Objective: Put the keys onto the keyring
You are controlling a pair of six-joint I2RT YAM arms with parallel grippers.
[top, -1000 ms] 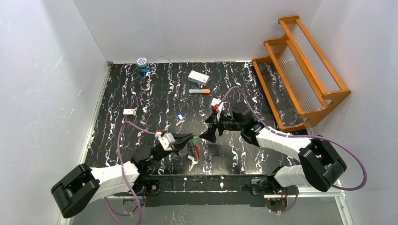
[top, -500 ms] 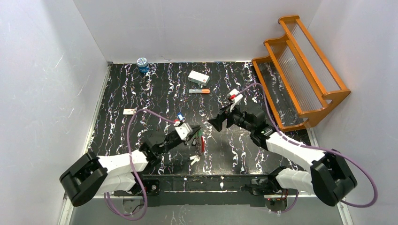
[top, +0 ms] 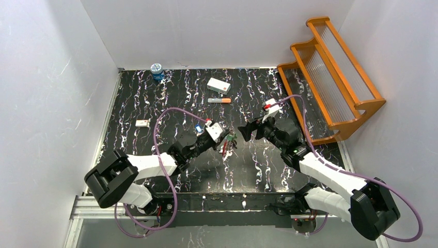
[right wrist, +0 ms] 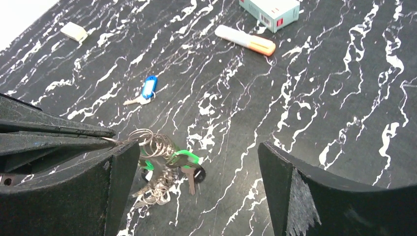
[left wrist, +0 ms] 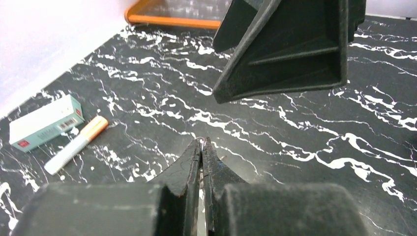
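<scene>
The left gripper is pinched shut on the keyring over mid-table, and several keys seem to hang on it already. The blue key lies loose on the table nearby, so at least 1 is left. The right gripper hovers to the right of the ring, jaws wide, holding nothing. The small box is closed, its contents hidden.
</scene>
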